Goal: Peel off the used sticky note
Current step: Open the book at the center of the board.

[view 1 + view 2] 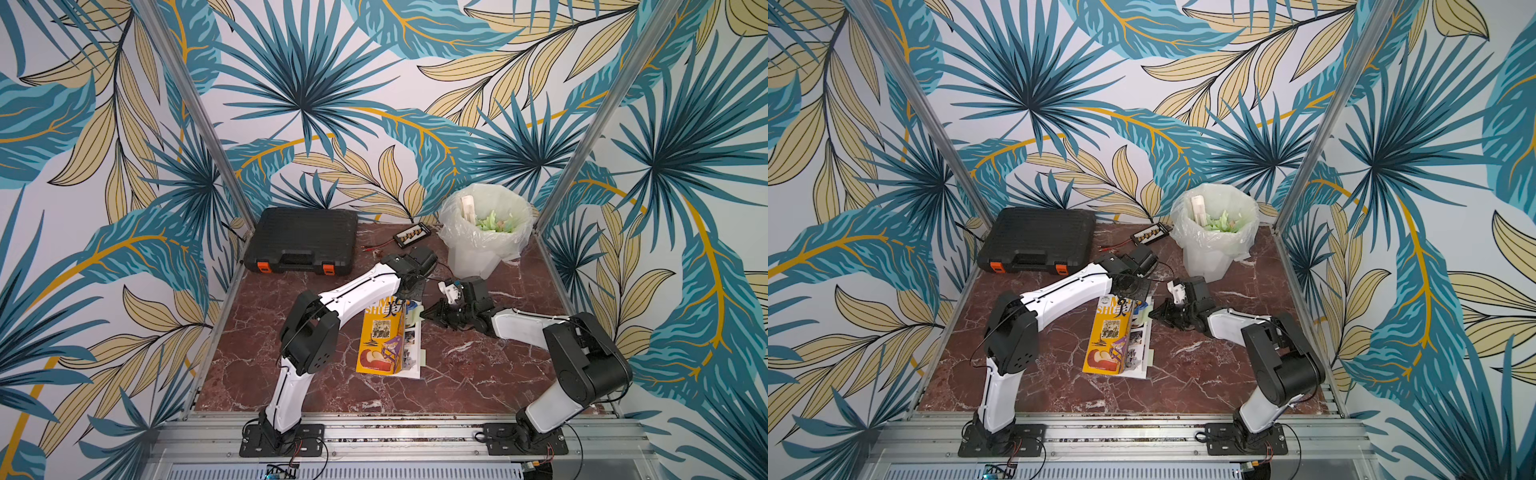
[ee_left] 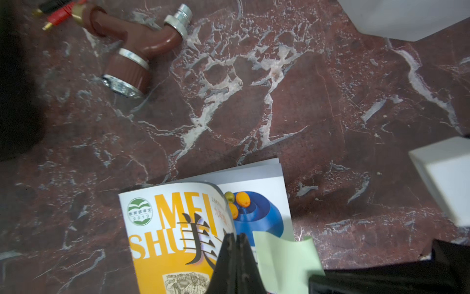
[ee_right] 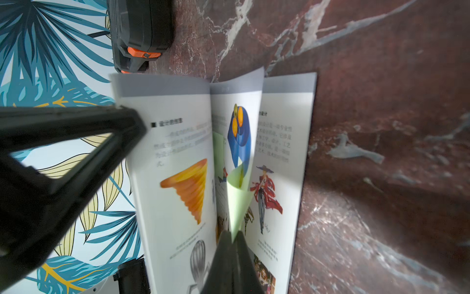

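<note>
— Left pincer (image 2: 235, 245) is shut on the lifted cover (image 2: 173, 229) of the art textbook (image 1: 380, 340), and the right pincer (image 3: 232, 240) is clamped on the green sticky note (image 3: 237, 203)?

— Yes. The note runs from the right pincer's tips to an inner page, where its far end lies against the paper beside a blue picture.

— How will it handle?

— Light, limp and easily creased or torn, I'd judge. Grip the free edge and draw it low, away from the glued strip, while the left pincer steadies the leaves.

— And around them?

— Red marble-patterned surface (image 1: 478, 365) lies under both pincers. A lined waste bin (image 1: 484, 232) is beyond the right one, and a black tool case (image 1: 303, 241) beyond the left. Leaf-print walls (image 1: 124, 124) enclose everything.
</note>
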### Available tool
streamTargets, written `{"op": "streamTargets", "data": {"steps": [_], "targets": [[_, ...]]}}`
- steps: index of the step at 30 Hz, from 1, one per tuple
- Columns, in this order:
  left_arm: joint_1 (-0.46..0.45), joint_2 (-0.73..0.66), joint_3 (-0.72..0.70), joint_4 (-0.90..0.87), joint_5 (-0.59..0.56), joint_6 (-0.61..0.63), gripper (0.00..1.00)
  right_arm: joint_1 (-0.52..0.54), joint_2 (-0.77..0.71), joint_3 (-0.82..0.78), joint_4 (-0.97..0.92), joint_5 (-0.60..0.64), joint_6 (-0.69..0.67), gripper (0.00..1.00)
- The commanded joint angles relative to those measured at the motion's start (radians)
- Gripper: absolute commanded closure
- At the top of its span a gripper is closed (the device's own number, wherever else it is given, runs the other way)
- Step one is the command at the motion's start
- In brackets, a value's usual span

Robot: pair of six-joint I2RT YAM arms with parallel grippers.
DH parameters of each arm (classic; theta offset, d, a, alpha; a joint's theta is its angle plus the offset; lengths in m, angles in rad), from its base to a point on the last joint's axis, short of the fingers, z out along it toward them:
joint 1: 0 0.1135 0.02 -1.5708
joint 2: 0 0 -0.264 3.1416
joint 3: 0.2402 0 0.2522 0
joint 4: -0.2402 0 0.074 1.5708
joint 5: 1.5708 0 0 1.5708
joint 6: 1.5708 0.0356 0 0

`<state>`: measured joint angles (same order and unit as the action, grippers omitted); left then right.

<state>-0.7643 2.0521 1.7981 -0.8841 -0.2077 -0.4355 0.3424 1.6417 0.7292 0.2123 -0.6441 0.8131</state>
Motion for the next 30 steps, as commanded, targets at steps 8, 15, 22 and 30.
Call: {"op": "streamTargets", "data": {"steps": [8, 15, 22, 30], "targets": [[0.042, -0.187, -0.109, -0.101, -0.116, 0.07, 1.0, 0.003, 0.001, -0.017, -0.009, 0.027, -0.018, 1.0], [0.138, -0.304, -0.243, -0.115, -0.15, 0.082, 1.0, -0.003, -0.004, -0.016, -0.082, 0.064, -0.077, 1.0], [0.18, -0.319, -0.292, -0.142, -0.235, 0.104, 1.0, -0.007, -0.003, -0.02, -0.114, 0.081, -0.108, 1.0], [0.194, -0.282, -0.325, -0.146, -0.429, 0.145, 1.0, -0.01, 0.002, -0.014, -0.136, 0.1, -0.125, 0.97]]}}
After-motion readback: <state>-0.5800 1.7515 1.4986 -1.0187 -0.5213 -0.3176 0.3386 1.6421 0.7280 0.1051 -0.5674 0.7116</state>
